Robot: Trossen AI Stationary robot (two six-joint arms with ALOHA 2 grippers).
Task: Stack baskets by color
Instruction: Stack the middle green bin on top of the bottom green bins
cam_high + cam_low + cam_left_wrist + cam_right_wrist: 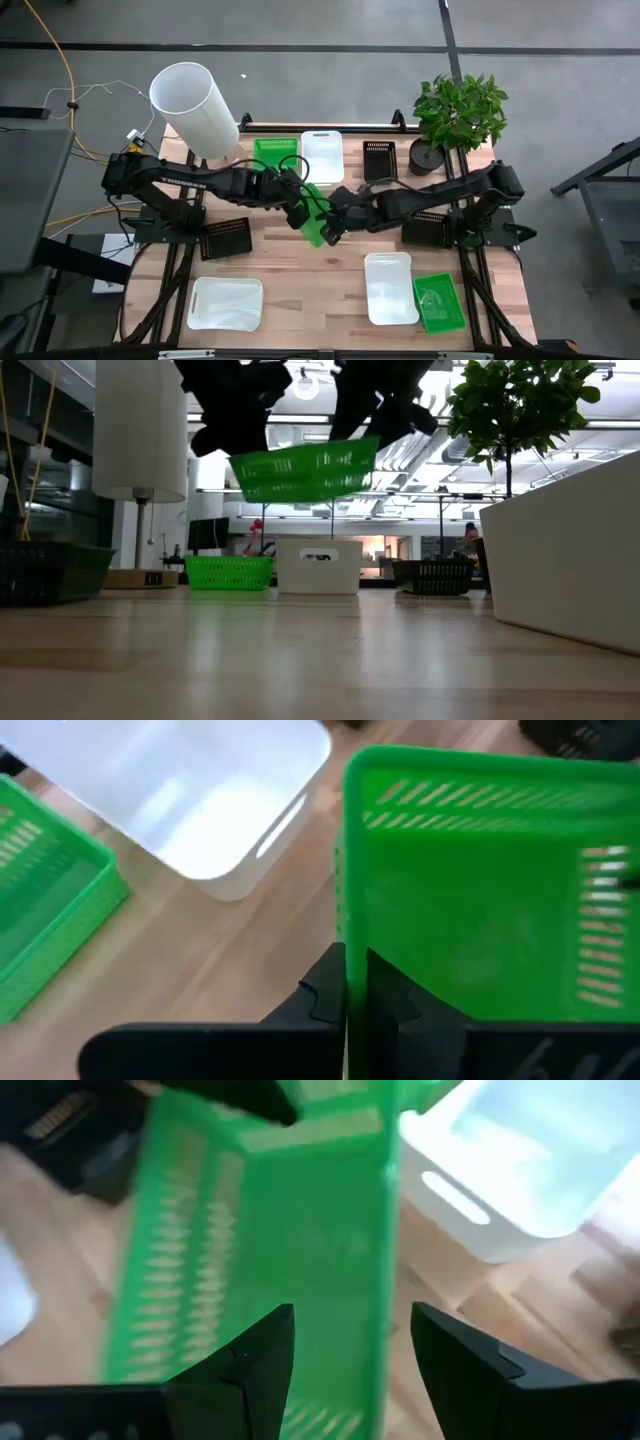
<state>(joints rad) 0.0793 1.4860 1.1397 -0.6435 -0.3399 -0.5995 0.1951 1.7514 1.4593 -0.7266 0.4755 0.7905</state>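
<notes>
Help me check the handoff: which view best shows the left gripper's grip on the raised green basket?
The left wrist view: the left gripper is shut on the green basket wall. The high view shows both arms crowding it; the low view shows it airborne; the right wrist view shows the right gripper open around a wall.

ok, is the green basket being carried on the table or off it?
Off it. In the low view the green basket hangs, slightly tilted, well above the tabletop, with the left end effector shut on its wall.
</notes>
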